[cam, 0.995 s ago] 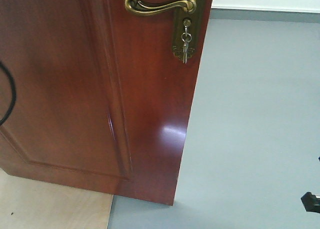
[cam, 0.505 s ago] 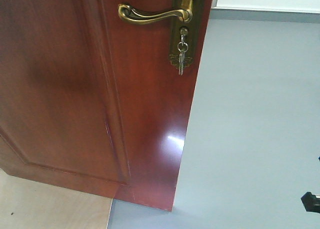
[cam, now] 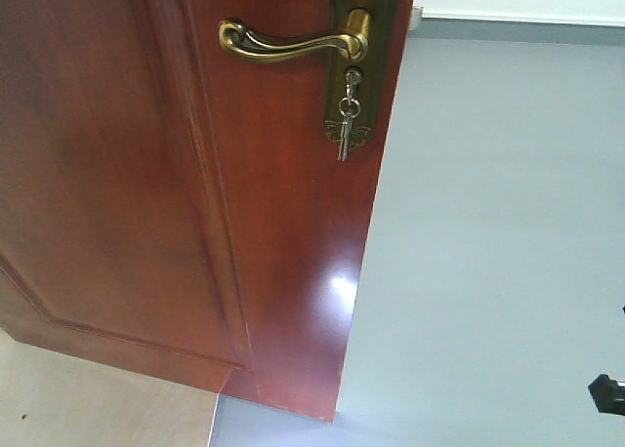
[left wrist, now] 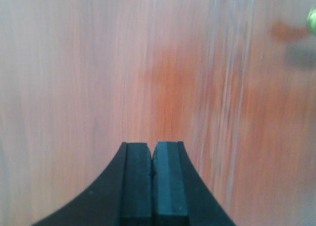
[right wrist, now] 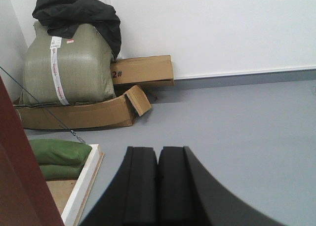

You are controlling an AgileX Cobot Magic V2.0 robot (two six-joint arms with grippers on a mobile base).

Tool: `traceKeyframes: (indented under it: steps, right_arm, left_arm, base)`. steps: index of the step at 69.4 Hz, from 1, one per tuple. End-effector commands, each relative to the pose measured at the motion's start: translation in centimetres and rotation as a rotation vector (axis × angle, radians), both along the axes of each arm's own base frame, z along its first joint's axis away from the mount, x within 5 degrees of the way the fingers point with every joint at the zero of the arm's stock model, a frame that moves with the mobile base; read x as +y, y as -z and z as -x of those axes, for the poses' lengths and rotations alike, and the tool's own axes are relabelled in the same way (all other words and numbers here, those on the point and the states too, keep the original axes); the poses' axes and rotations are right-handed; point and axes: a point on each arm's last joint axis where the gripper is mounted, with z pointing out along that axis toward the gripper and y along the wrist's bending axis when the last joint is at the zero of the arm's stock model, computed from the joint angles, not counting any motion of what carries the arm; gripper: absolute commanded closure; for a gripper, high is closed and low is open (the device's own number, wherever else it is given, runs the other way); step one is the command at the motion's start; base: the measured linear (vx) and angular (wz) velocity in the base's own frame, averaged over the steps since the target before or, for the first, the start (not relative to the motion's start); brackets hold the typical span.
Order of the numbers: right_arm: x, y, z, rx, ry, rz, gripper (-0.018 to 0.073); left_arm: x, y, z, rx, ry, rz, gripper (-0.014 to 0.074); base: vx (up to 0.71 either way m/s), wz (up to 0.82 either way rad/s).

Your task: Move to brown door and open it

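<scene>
The brown door [cam: 146, 193] fills the left of the front view, standing ajar with its free edge toward the grey floor. Its brass lever handle [cam: 288, 43] sits near the top, with keys [cam: 346, 125] hanging from the lock below. My left gripper [left wrist: 153, 149] is shut and empty, pointing close at the door's wood face [left wrist: 98, 63]. My right gripper [right wrist: 158, 152] is shut and empty, pointing past the door's edge [right wrist: 19, 171] over the grey floor. A dark bit of the right arm [cam: 607, 392] shows at the front view's lower right.
Grey floor [cam: 488, 223] lies beyond the door edge, up to a white wall. Light wood flooring [cam: 98, 403] lies under the door. Across the room stand a green sack under black cloth [right wrist: 66, 63], cardboard boxes [right wrist: 143, 70], green bags [right wrist: 59, 154] and a white board edge [right wrist: 84, 179].
The handle and keys have slid down and left in the front view and the door's bottom edge sits lower. The dark cable at the left edge has left the view.
</scene>
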Motion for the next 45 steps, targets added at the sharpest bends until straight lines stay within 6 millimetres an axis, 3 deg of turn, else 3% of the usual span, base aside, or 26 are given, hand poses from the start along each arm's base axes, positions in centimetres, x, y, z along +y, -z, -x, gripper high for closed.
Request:
traceKeyframes:
  steps: [1,45]
  right_arm:
    - [-0.09,-0.69,-0.03,-0.085,0.008,0.015,0.0559]
    - [-0.09,-0.69,-0.03,-0.085,0.008,0.015,0.0559]
  left_arm:
    - [0.02,0.04,0.2,-0.064,0.003,0.017,0.0586]
    - [0.02,0.03,0.2,-0.066,0.003,0.016,0.0586]
  base:
    - [0.0,0.0]
    - [0.0,0.0]
